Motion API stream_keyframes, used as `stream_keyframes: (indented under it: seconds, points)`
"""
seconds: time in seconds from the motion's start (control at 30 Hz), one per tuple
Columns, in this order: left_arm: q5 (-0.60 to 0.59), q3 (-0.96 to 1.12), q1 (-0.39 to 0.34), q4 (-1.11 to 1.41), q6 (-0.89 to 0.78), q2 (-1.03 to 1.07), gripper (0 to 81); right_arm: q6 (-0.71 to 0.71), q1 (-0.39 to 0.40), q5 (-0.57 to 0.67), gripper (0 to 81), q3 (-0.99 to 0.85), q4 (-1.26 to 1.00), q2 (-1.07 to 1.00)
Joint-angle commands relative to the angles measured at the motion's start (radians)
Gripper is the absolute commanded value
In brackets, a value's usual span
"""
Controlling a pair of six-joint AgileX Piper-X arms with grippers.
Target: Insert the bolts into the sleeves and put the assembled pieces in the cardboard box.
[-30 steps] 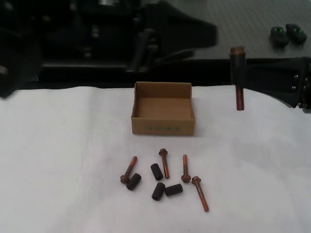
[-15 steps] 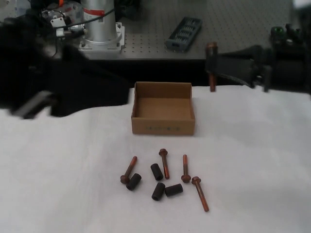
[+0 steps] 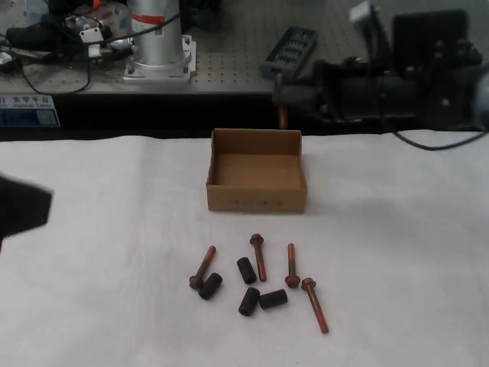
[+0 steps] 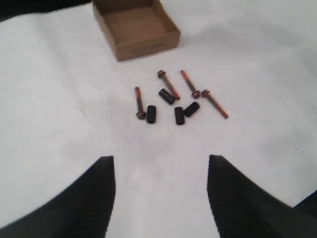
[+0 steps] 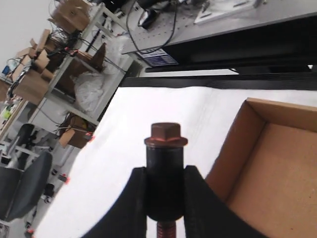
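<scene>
Fingers (image 5: pixel 136 198) of the right gripper (image 5: pixel 164 191) pinch an assembled piece (image 5: pixel 165 163): a black cylindrical sleeve with a copper-coloured, hex-headed metal bolt through it. It is held upright, head above the sleeve and threaded end below. In the high view it hangs just behind the back wall of the box, not inside it. The left gripper (image 4: pixel 159 159) has its black fingers (image 4: pixel 89 198) spread wide with nothing between them, above the near part of the cloth and well apart from the loose parts.

A white cloth (image 3: pixel 114 229) covers the bench. On it stands a brown, open-topped cardboard box (image 3: pixel 257 201). Nearer the arms, four loose copper-coloured bolts (image 3: pixel 259 258) lie flat on the cloth, mixed in one cluster with four short black sleeves (image 3: pixel 246 271). The leftmost sleeve (image 3: pixel 210 286) touches the head of the leftmost bolt (image 3: pixel 202 267).
</scene>
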State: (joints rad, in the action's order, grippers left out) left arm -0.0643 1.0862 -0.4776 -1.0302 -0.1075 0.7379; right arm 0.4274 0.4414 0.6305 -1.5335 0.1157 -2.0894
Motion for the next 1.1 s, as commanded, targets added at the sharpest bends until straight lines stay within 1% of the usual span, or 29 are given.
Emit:
stream_keyframes:
  seconds: [0.0,0.1,0.27,0.5,0.67,0.83,0.87,0.97,1.0,1.03,1.07]
  points:
    - [0.078,-0.007,0.004,-0.023,0.020,-0.003,40.7,-0.017,0.000,0.004,2.5,-0.011,0.003,0.016]
    - [0.089,-0.062,0.004,0.014,0.020,-0.003,37.5,-0.055,0.018,-0.055,2.5,-0.075,0.073,-0.046]
    - [0.074,-0.173,0.004,0.116,0.020,-0.003,30.4,-0.066,0.025,-0.123,2.5,-0.144,0.126,-0.117]
    - [0.034,-0.212,0.004,0.238,0.020,-0.003,30.6,-0.070,0.021,-0.183,2.5,-0.159,0.146,-0.173]
    - [0.034,-0.212,0.004,0.255,0.023,-0.003,30.6,-0.092,0.019,-0.237,2.5,-0.159,0.164,-0.198]
    - [0.032,-0.212,0.004,0.255,0.026,-0.003,30.6,-0.145,0.019,-0.238,1.3,-0.159,0.165,-0.200]
    - [0.032,-0.212,0.004,0.255,0.026,-0.003,30.6,-0.145,0.019,-0.238,6.0,-0.159,0.168,-0.200]
    - [0.032,-0.212,0.004,0.255,0.026,-0.003,30.6,-0.145,0.019,-0.240,24.4,-0.159,0.176,-0.200]
    - [0.032,-0.212,0.004,0.255,0.026,-0.003,30.6,-0.145,0.019,-0.240,29.4,-0.159,0.179,-0.198]
    - [0.032,-0.212,0.004,0.257,0.026,-0.003,30.6,-0.145,0.019,-0.240,31.4,-0.159,0.187,-0.197]
    - [0.032,-0.212,0.004,0.258,0.026,-0.003,30.6,-0.145,0.019,-0.240,31.6,-0.159,0.191,-0.194]
